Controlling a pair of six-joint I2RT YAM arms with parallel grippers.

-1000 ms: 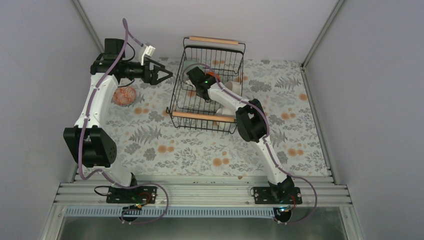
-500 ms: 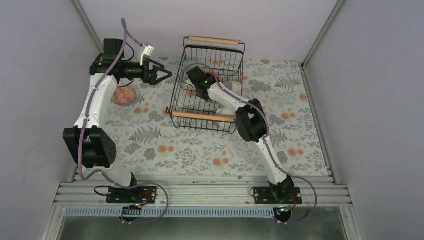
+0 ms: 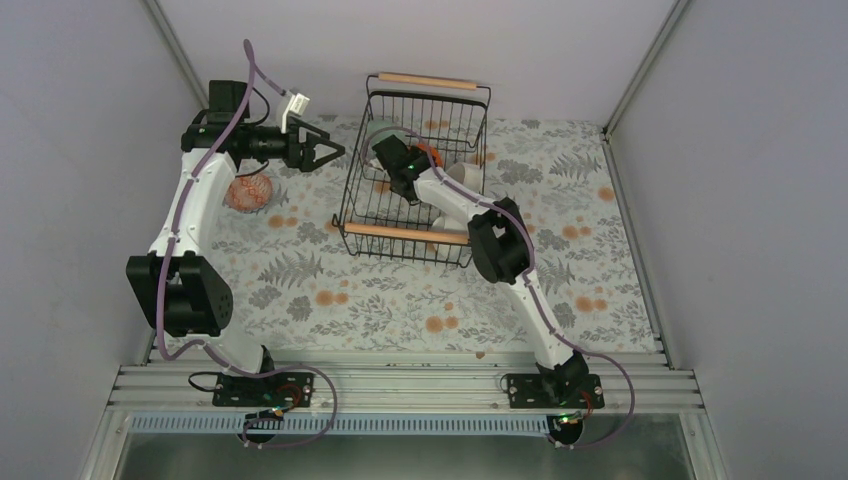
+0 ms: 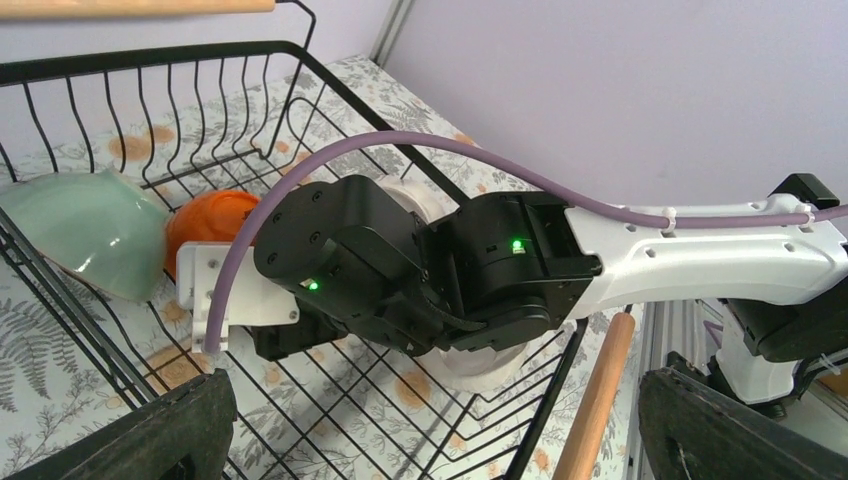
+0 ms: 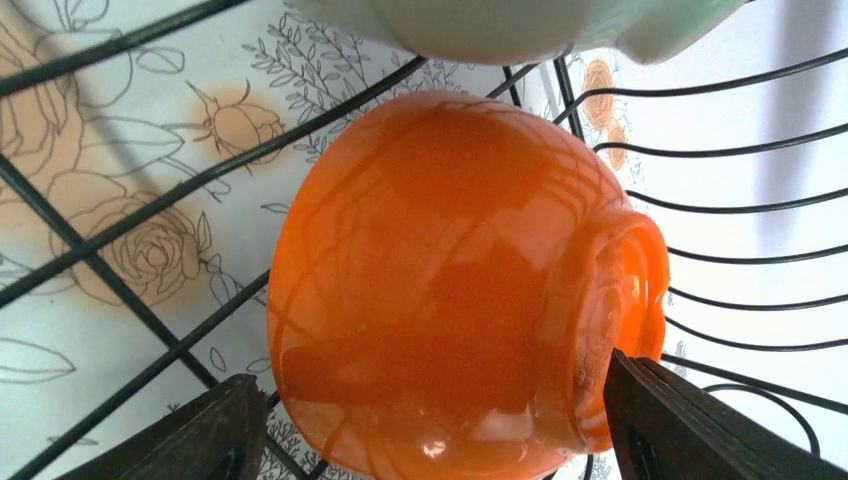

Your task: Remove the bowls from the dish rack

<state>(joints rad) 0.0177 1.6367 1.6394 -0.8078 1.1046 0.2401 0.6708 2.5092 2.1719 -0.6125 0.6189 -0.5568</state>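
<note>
The black wire dish rack (image 3: 418, 232) stands at mid-table. Inside it lie a mint-green bowl (image 3: 379, 133), a glossy orange bowl (image 3: 429, 152) and a white bowl (image 3: 463, 176). My right gripper (image 5: 440, 430) reaches into the rack and stands open. Its fingers sit on either side of the orange bowl (image 5: 450, 290), which lies on its side just below the mint bowl (image 5: 520, 25). My left gripper (image 3: 335, 150) hovers open just left of the rack, holding nothing. It looks at the mint bowl (image 4: 85, 230), orange bowl (image 4: 215, 220) and white bowl (image 4: 480, 365).
A pinkish-orange patterned bowl (image 3: 249, 192) rests on the floral tablecloth to the left, under the left arm. The rack has wooden handles (image 3: 405, 233) front and back. Grey walls close in the table on three sides.
The right gripper's jaws have spread wider around the orange bowl, and its arm shifted slightly inside the rack. The left arm has stayed put.
</note>
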